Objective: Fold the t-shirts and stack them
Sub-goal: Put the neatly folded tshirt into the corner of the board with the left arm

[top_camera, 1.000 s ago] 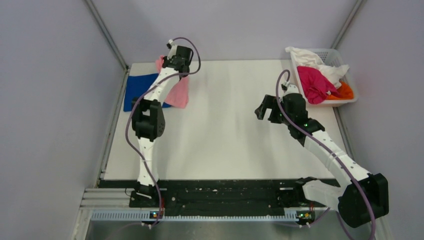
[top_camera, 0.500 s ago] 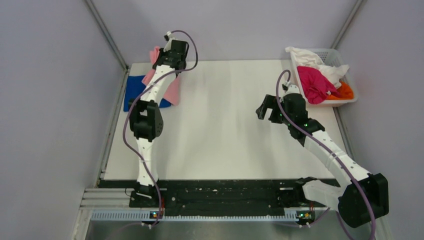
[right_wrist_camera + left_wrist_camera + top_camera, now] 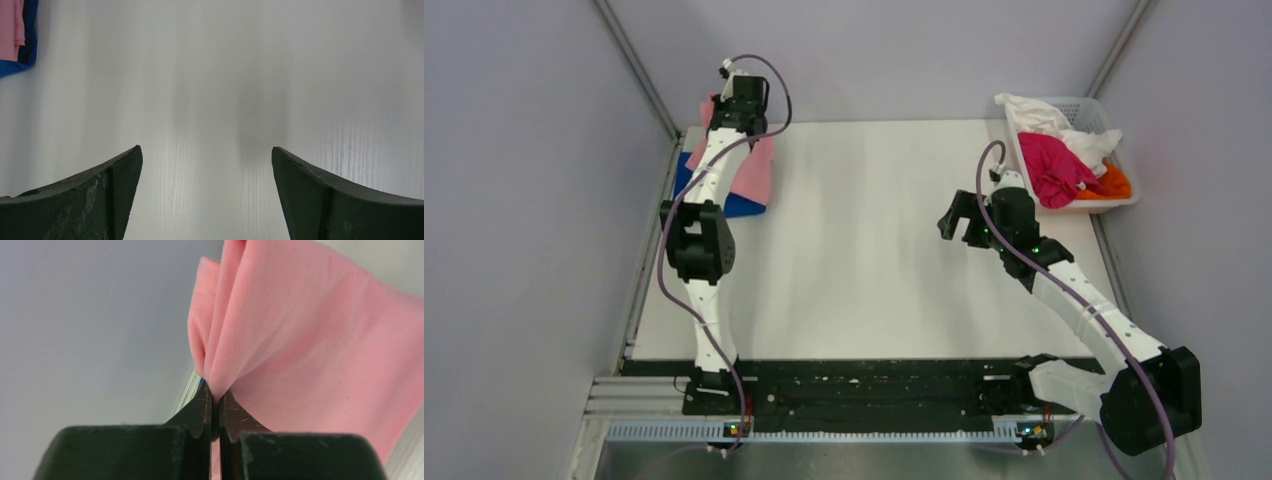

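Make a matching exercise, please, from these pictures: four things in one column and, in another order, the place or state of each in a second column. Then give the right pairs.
Column one
1. pink t-shirt
2. blue t-shirt
3. right gripper
4. magenta t-shirt

Column two
A. open, above a bare part of the table
B. lying in the white basket
C. pinched between the fingers of the left gripper
D. lying at the far left corner of the table

Right pairs: 1-C, 2-D, 3-A, 4-B
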Robot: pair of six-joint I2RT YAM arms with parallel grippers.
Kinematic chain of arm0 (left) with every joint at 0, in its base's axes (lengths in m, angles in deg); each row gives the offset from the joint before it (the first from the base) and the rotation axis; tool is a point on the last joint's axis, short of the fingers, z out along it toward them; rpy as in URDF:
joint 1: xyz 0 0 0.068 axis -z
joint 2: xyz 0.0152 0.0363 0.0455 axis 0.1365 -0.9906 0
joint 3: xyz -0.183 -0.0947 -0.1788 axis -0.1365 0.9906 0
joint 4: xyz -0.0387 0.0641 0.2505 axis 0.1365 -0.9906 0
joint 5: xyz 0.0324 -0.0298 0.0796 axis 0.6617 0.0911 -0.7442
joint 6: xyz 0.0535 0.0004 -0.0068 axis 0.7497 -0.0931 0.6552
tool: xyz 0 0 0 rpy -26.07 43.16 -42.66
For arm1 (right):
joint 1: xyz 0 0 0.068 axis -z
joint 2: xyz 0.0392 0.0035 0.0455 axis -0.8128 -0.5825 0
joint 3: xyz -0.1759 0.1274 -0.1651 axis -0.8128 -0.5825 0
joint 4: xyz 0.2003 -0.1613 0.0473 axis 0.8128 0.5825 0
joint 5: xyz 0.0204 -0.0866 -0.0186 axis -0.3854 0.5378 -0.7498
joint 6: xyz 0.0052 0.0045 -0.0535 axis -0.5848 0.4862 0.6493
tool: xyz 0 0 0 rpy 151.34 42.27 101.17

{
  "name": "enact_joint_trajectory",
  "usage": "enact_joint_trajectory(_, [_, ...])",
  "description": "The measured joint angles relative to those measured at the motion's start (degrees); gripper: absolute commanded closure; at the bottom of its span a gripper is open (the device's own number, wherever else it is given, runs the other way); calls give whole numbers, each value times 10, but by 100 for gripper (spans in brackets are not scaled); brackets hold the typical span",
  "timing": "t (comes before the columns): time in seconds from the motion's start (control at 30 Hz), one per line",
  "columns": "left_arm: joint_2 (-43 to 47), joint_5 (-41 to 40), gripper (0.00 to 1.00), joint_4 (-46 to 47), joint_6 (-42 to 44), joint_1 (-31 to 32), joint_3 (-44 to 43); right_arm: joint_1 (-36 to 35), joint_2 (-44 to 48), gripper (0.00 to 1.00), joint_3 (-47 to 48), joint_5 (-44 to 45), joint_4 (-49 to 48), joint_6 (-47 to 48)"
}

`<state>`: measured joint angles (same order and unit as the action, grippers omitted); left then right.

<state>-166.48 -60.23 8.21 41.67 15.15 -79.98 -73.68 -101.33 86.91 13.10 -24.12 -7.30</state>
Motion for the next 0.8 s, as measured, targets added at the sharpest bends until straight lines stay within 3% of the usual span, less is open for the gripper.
enact_joint_trajectory(0.17, [-3,28,100,17,0,-26,36,0,-2,1,0,11,3,0])
enact_joint_trajectory(0.63, [-87,47,98,51,-6,-92,30,0,-36,1,0,46,4,0])
enact_joint_trajectory(0.7, [-91,47,84,53,-8,-97,30,0,-37,1,0,49,4,0])
enact_joint_trajectory(0.73, [-92,47,67,54,-9,-99,29,0,-38,1,0,51,4,0])
enact_joint_trajectory(0.8, [-93,45,62,55,-9,-101,24,0,-38,1,0,55,4,0])
